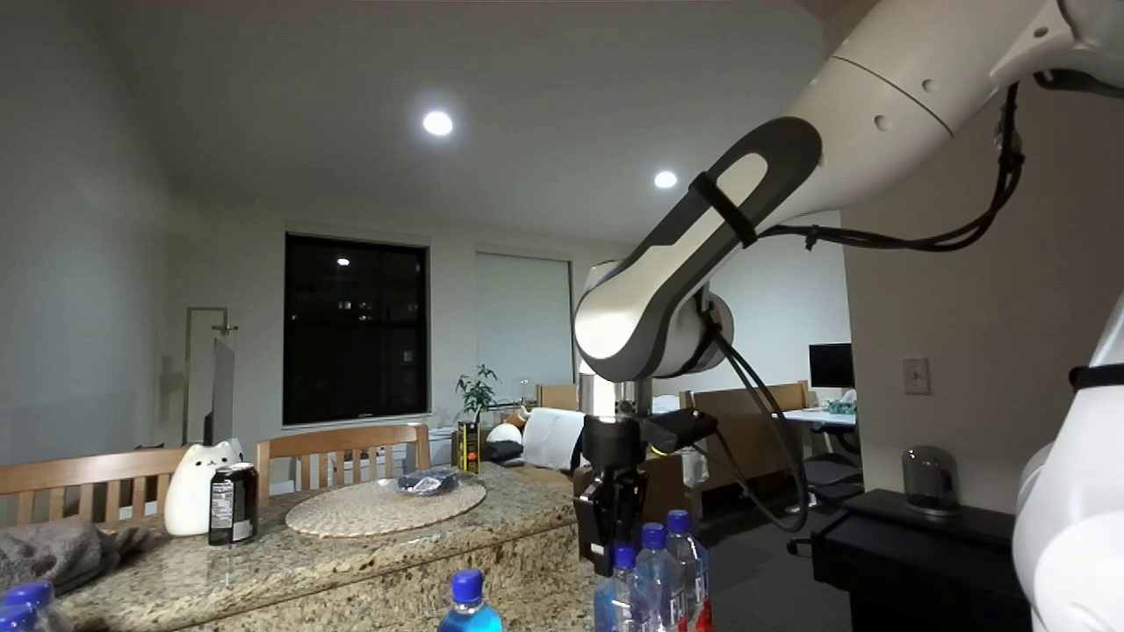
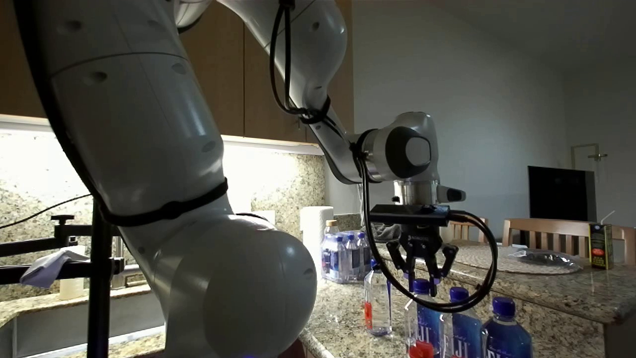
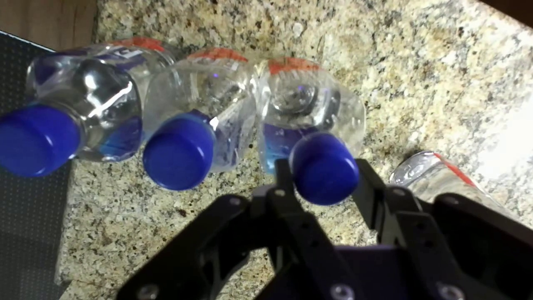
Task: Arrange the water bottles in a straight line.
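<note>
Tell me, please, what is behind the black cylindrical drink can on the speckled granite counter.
In an exterior view, a white rounded cat-faced figure stands partly behind the black can, its face and one side showing. The can hides its other lower side.

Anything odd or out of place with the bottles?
One water bottle: in both exterior views it stands apart from the three close-set bottles and off their line, which looks wrong for a straight row. No spill or damage that I can see.
</note>
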### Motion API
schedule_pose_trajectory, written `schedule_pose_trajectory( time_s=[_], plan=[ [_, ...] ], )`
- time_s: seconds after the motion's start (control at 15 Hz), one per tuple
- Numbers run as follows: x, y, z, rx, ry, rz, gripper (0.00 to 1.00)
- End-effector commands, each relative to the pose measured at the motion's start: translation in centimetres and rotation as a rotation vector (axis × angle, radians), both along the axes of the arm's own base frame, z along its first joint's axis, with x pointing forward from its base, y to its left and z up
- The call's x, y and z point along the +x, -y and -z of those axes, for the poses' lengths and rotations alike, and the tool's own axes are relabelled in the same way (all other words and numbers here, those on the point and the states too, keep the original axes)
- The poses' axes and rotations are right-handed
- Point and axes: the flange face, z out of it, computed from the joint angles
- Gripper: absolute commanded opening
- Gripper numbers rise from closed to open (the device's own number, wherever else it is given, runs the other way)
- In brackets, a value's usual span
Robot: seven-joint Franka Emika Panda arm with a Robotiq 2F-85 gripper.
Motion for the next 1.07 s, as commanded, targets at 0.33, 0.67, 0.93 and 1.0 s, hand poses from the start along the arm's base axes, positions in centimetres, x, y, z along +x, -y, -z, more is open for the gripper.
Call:
schedule_pose_trajectory(
  time_s=[0.33, 0.67, 0.93, 1.0],
  plan=[
    [0.2, -0.4, 0.1, -0.002, 0.011, -0.003, 0.99],
    [2.3, -3.0, -2.3, 0.010, 0.088, -0.027, 1.00],
    [4.0, -7.8, -4.8, 0.006, 0.165, 0.059, 1.00],
    [4.3, -9.0, -5.1, 0.013, 0.178, 0.132, 1.00]
  ],
)
